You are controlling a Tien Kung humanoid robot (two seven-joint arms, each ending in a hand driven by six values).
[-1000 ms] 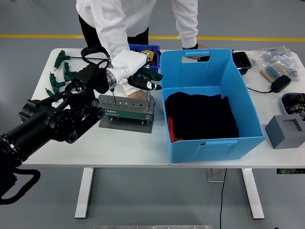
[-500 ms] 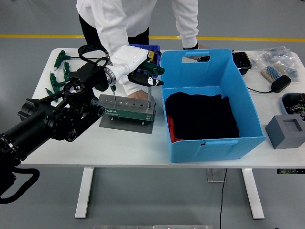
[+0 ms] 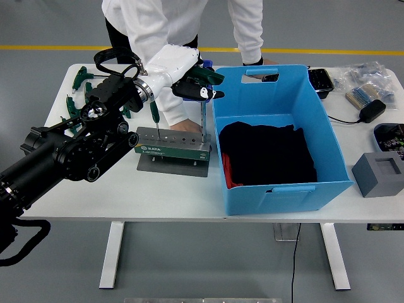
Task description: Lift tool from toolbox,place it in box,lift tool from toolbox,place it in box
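Note:
My left hand (image 3: 192,81), white with dark fingertips, is shut on the green T-handle of a tool (image 3: 206,78). The tool's thin shaft (image 3: 203,115) hangs straight down, and its tip is at the right end of the grey-green tool rack (image 3: 172,142). The rack stands on a grey plate (image 3: 170,166), just left of the blue box (image 3: 285,186). A second green-handled tool (image 3: 153,114) stands upright in the rack's left part. Black cloth (image 3: 268,153) lies in the box. A person's hand (image 3: 187,125) rests right behind the rack.
Several green T-handle tools (image 3: 79,95) lie at the table's far left. A grey block (image 3: 379,173), a black device with a cable (image 3: 370,110), plastic bags (image 3: 365,72) and a black tray (image 3: 319,79) sit right of the box. The person leans over the far edge.
My left hand has risen and moved right towards the box rim, drawing the tool's shaft up out of the rack. The rack and plate have shifted slightly to the right.

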